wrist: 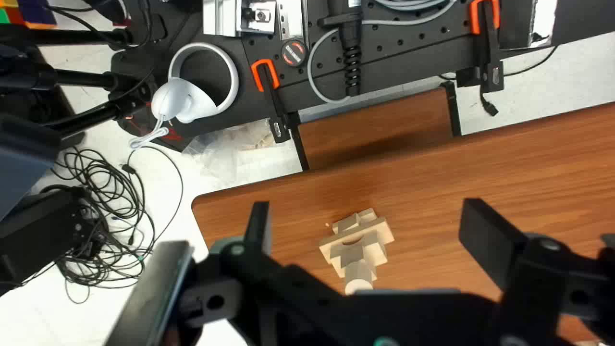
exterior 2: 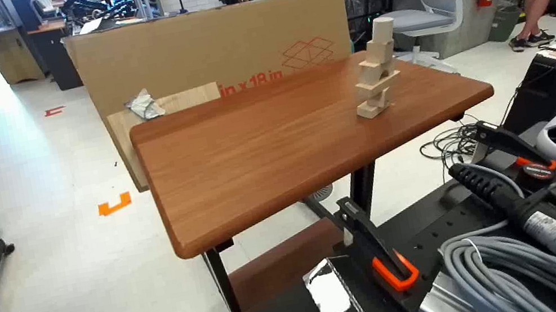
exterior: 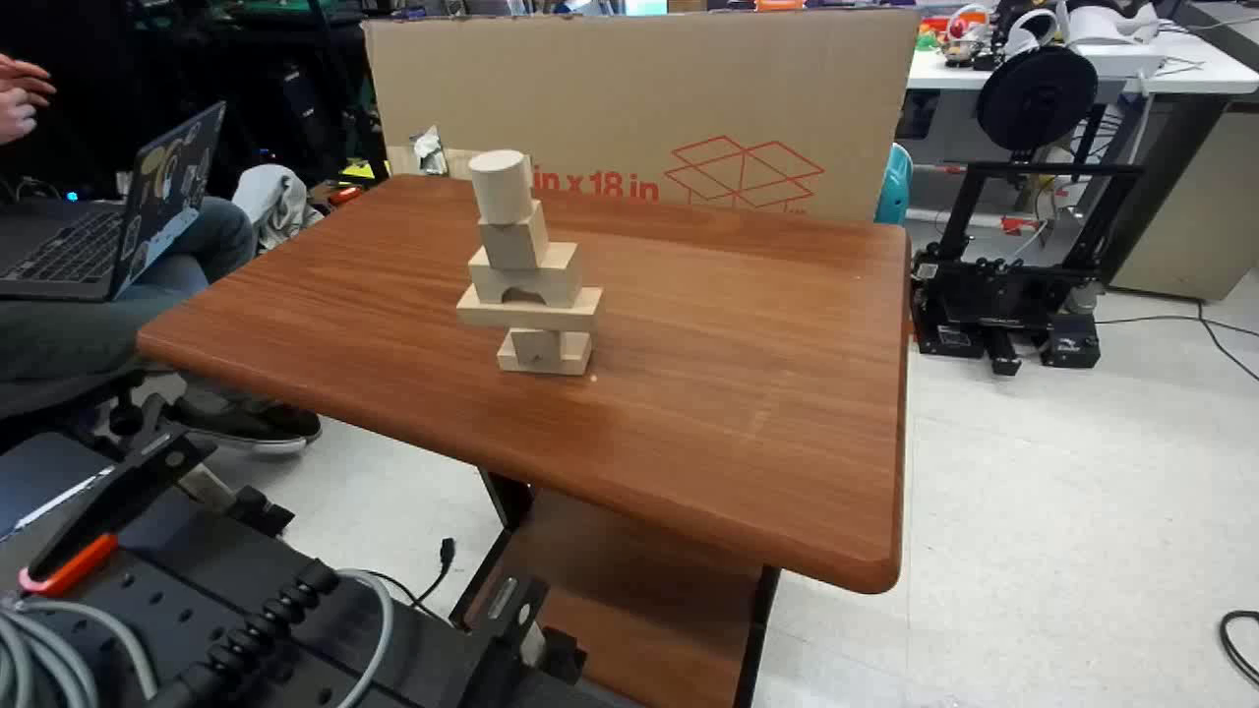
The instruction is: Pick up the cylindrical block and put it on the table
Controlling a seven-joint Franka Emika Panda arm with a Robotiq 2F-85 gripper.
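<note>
The cylindrical block (exterior: 501, 187) stands upright on top of a stack of pale wooden blocks. It also tops the stack in an exterior view (exterior 2: 382, 29) and shows low in the wrist view (wrist: 359, 279), partly covered by the gripper body. The stack rests on the reddish-brown table (exterior: 748, 393), which also shows in an exterior view (exterior 2: 245, 162) and the wrist view (wrist: 528, 178). My gripper (wrist: 366, 211) is open and empty, its fingers wide apart. In the wrist view the stack appears between the fingers, well below them. The gripper is out of both exterior views.
Below the cylinder come a cube-like block (exterior: 514, 244), an arched block (exterior: 531, 275), a long flat block (exterior: 529, 314) and base blocks (exterior: 544, 352). A cardboard box (exterior: 629, 88) stands along the table's far edge. Clamps (exterior 2: 383, 251) and cables (exterior 2: 502, 259) lie on the robot's black bench.
</note>
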